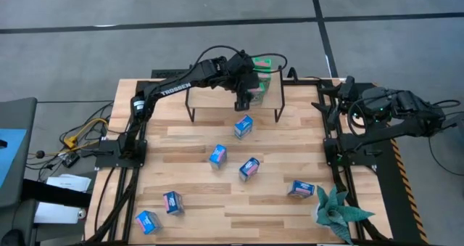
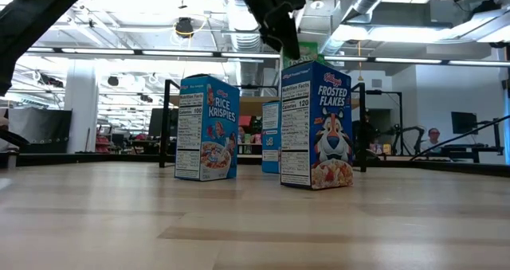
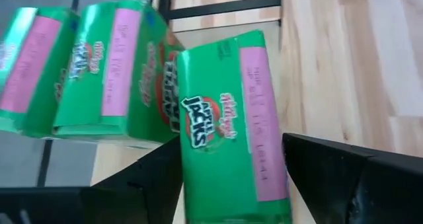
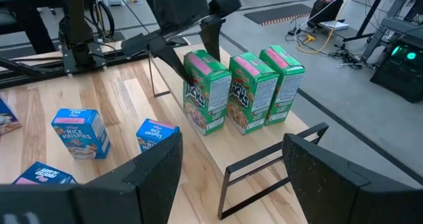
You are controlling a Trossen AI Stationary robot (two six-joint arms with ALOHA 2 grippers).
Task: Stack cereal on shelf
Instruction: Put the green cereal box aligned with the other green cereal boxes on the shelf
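Note:
Three green cereal boxes (image 4: 251, 92) stand side by side on the shelf (image 1: 214, 97) at the table's far edge. My left gripper (image 1: 246, 92) hangs over the shelf, open around the green box (image 3: 225, 151) at the row's near end. Several blue cereal boxes lie or stand on the table nearer me, among them one just in front of the shelf (image 1: 243, 126), a Rice Krispies box (image 2: 207, 127) and a Frosted Flakes box (image 2: 316, 125). My right gripper (image 4: 231, 178) waits open and empty at the table's right edge, pointing toward the shelf. My left gripper has the green box's top end (image 4: 201, 62) between its two open fingers, one finger (image 3: 162, 174) at the printed front face and the other (image 3: 330, 171) at the back. The fingers come from above, slanting down. The box is upright with its bottom on the shelf board.
A teal spiky plant (image 1: 337, 213) stands at the table's near right corner. The shelf's black legs (image 4: 231, 184) stand between my right gripper and the green boxes. Bare wood shows along the table's left side and on the shelf's left part.

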